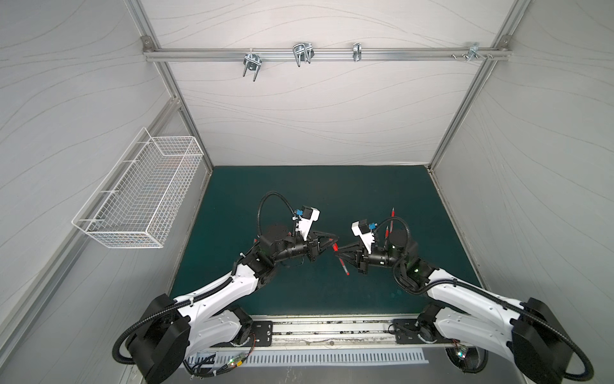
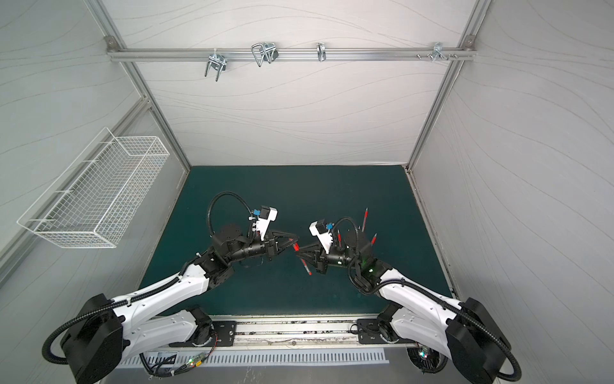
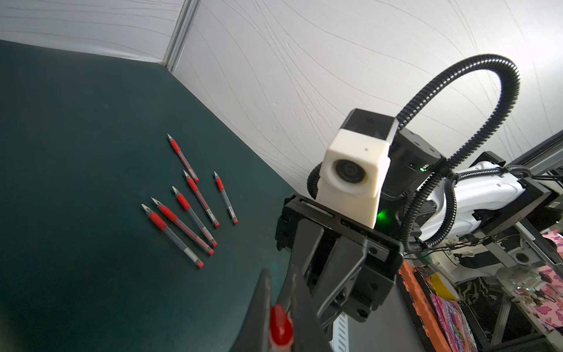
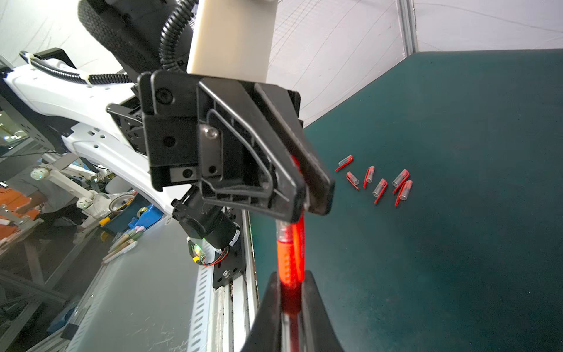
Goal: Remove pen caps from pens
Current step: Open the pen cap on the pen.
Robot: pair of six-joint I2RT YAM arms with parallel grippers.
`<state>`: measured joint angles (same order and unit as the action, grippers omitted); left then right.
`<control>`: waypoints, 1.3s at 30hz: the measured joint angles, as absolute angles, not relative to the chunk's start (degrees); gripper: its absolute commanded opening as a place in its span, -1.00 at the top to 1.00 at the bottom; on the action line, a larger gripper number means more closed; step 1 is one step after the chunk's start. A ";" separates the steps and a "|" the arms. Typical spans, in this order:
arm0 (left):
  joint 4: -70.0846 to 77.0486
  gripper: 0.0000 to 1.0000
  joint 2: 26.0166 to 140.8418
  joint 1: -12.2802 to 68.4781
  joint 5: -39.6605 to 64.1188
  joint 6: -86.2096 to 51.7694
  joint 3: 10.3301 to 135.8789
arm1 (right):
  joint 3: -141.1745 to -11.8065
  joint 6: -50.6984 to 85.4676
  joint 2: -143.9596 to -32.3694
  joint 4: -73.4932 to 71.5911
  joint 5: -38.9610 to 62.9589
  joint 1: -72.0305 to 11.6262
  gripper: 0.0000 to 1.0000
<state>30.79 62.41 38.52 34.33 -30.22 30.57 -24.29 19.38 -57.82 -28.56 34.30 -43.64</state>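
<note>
Left jaws are squeezed shut on the cap [image 3: 281, 326] of a pen [image 1: 344, 267], and right jaws are pinched tight round its barrel. So the whole thing's held in the air mid-worktop [image 1: 299, 199]. Six bare pens [image 3: 183, 202] lie over on the right side, six loose caps [image 4: 380, 187] on the left.

**Far half open, middle barred**

The far half of the green mat [image 1: 315, 189] lies open from side to side, as does the near strip between the arm bases. Across the middle the left gripper [image 1: 333, 242], clamped on a cap [image 3: 281, 326], meets the right gripper [image 1: 339, 255], clamped on the held pen [image 1: 344, 267], barring passage. Loose pens [image 3: 185, 210] litter the right, pen caps [image 4: 380, 186] the left. A wire basket [image 1: 143, 196] juts from the left wall.
</note>
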 measured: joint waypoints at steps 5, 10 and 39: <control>30.79 0.72 62.41 38.52 34.33 -30.26 30.57 | -24.16 19.33 -57.80 -28.73 34.24 -43.64 1.00; 30.98 0.69 63.05 38.79 34.28 -30.15 30.57 | -23.53 19.97 -57.80 -29.54 33.82 -43.68 1.00; 30.35 1.00 62.61 40.14 32.99 -29.58 30.63 | -22.87 20.10 -59.96 -30.57 34.48 -44.05 0.45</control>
<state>30.35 62.61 40.14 32.99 -29.58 30.63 -22.87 20.10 -59.96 -30.57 34.48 -44.05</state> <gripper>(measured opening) 0.104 0.307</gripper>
